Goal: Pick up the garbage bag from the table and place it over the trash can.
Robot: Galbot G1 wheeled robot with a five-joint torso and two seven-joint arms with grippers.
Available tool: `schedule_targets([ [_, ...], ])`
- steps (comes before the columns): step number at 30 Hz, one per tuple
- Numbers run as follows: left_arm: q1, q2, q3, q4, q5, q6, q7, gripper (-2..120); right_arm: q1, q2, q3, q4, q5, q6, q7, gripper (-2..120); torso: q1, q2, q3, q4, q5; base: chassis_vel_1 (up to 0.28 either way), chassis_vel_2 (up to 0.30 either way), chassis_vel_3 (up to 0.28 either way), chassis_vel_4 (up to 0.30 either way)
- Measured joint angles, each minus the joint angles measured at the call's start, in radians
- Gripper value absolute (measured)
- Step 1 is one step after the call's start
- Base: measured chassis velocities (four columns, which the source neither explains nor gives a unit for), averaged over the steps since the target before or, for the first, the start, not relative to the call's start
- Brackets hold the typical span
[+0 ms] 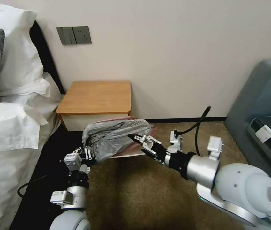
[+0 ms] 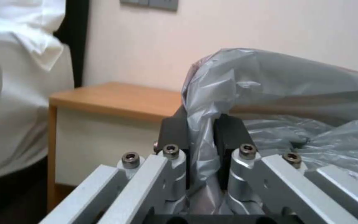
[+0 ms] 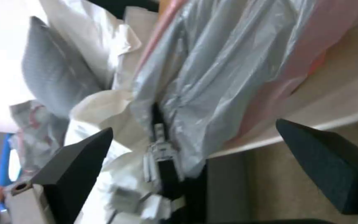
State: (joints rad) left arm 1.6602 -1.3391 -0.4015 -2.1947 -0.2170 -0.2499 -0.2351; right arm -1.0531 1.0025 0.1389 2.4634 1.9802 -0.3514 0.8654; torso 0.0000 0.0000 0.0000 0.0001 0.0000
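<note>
The garbage bag, grey crinkly plastic with a pinkish rim, is spread over the cream trash can, which stands on the carpet in front of the table. My left gripper is shut on a fold at the bag's near-left edge. In the left wrist view, the fingers pinch the plastic and the garbage bag billows beyond them. My right gripper is open at the bag's right side. In the right wrist view, its fingertips stand wide apart before the garbage bag and the trash can's rim.
A bed with white linen and pillows runs along the left, close to my left arm. A grey sofa stands at the right. Brown carpet lies open in front of the bin. A black cable loops from each of my wrists.
</note>
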Motion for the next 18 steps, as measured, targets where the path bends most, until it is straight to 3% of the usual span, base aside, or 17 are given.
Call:
schedule_targets([
  [18,0.000,-0.004,0.006,-0.011,0.010,-0.006,0.005,9,0.091,0.017,-0.102,-0.088,-0.111,-0.002,0.007,100,0.000,0.000,0.000,-0.0001,0.0000,0.000,0.000,0.000,0.000],
])
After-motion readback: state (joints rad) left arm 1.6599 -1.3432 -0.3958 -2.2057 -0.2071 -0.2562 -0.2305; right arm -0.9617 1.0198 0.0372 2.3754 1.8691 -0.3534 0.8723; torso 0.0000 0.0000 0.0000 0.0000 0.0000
